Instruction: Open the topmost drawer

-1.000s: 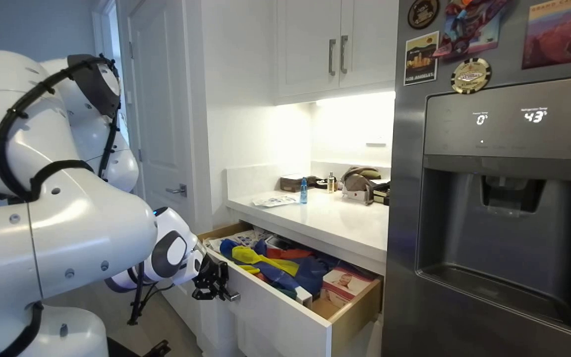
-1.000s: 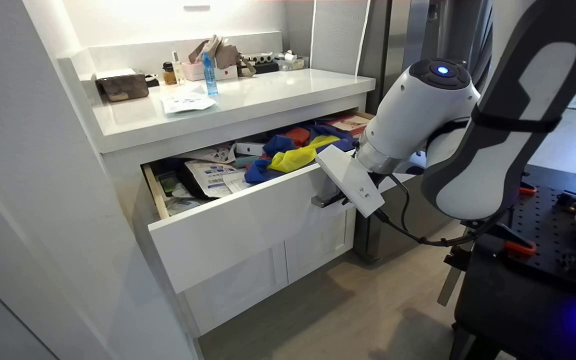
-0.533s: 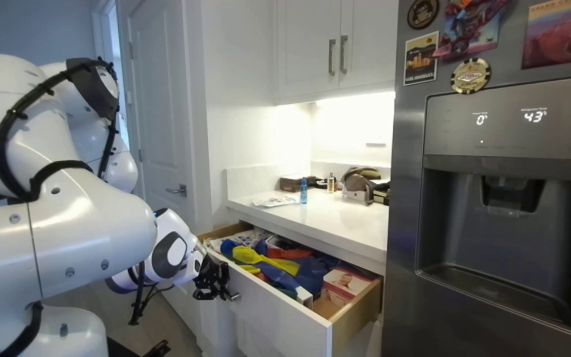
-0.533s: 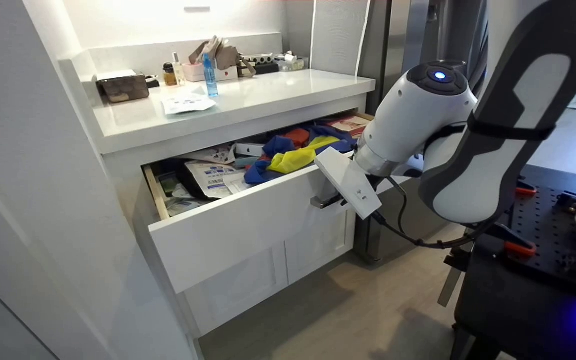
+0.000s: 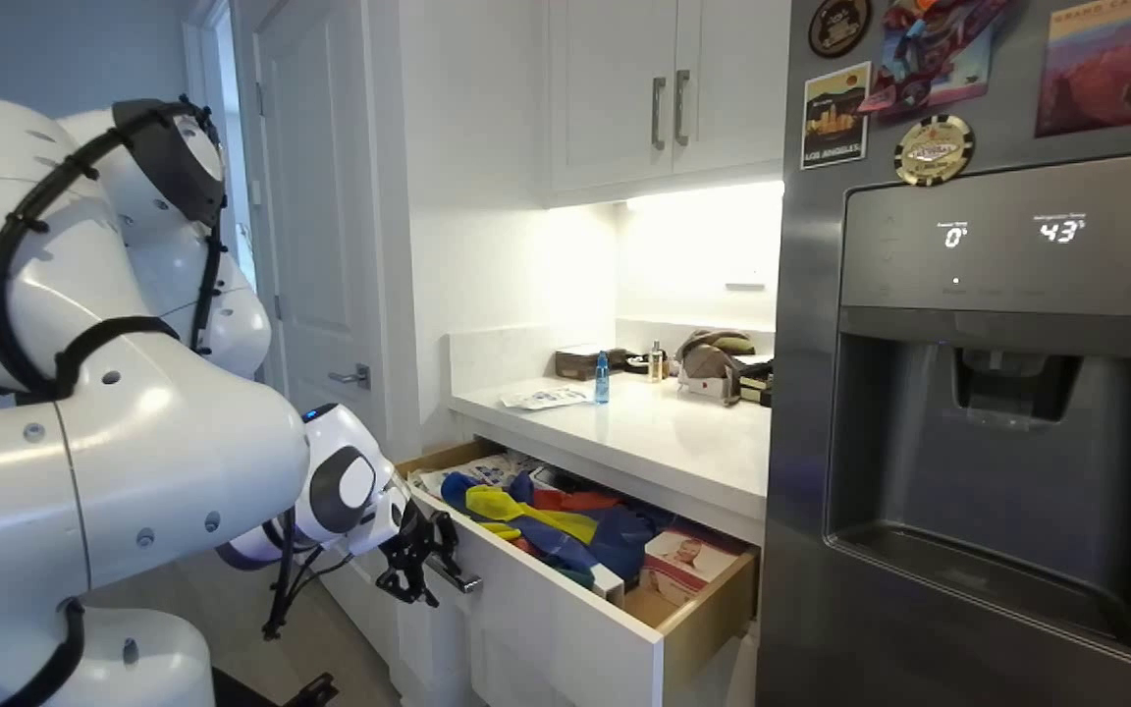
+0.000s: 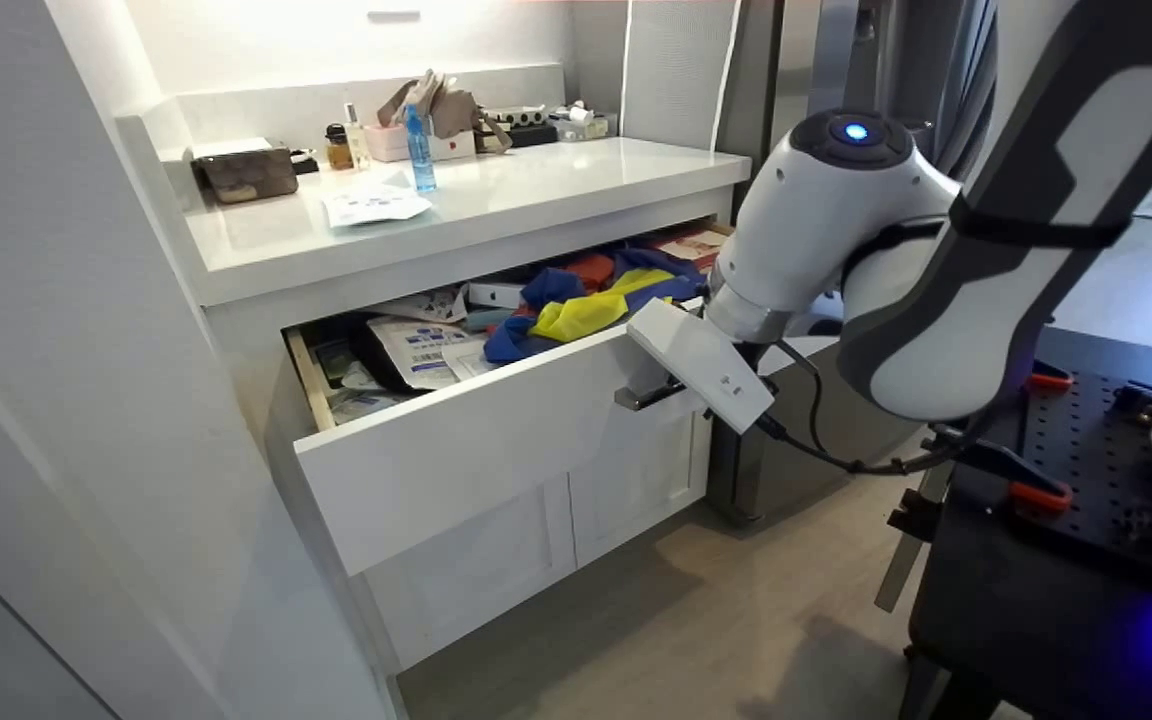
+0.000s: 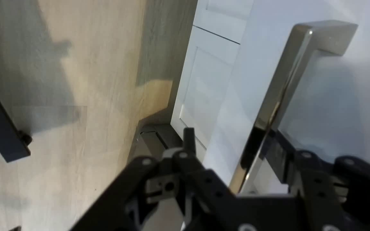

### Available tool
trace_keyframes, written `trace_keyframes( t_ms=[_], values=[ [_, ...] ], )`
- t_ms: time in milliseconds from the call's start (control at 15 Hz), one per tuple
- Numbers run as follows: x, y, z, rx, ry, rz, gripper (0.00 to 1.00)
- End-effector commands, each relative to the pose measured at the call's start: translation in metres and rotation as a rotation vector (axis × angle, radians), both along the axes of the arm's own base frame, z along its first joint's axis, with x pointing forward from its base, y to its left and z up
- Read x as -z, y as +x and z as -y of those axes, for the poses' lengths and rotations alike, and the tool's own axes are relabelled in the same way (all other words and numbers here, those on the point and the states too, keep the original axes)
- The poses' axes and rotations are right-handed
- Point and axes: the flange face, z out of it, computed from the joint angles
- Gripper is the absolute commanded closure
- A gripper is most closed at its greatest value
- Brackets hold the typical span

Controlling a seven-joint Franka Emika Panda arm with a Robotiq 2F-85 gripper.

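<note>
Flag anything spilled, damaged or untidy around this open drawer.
I see nothing spilled or damaged. Only the topmost drawer looks messy: a crumpled blue-and-yellow cloth-like bundle lies heaped, unfolded, among packets and boxes.

White counter [image 6: 561,172], cluttered toward back
blue bottle [image 6: 420,152] upright; packet [image 6: 374,206] flat beside it; pouch [image 6: 251,178], amber bottle [image 6: 338,152] farther back

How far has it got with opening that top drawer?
Done, it seems: the drawer stands well open, its contents showing.
In hand: the gripper is open, the handle between its fingers but not clamped.
Left: probably just backing off; whether the drawer pulls out further, I can't tell.
</note>
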Motion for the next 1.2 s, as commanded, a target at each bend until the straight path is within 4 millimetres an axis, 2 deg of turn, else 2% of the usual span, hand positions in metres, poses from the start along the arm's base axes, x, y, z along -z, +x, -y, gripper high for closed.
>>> trace_keyframes(
  t_ms=[0,67,133,667,1133],
  values=[
    [-0.049,0.024,0.001,-0.071,-0.027,-0.055,0.08],
    [-0.061,0.029,0.002,-0.088,-0.031,-0.06,0.01],
    [-0.072,0.034,0.001,-0.102,-0.037,-0.056,0.0],
    [-0.152,0.049,-0.003,-0.212,0.006,-0.109,0.0],
    [-0.235,0.053,-0.006,-0.259,0.003,-0.05,0.0]
  ],
)
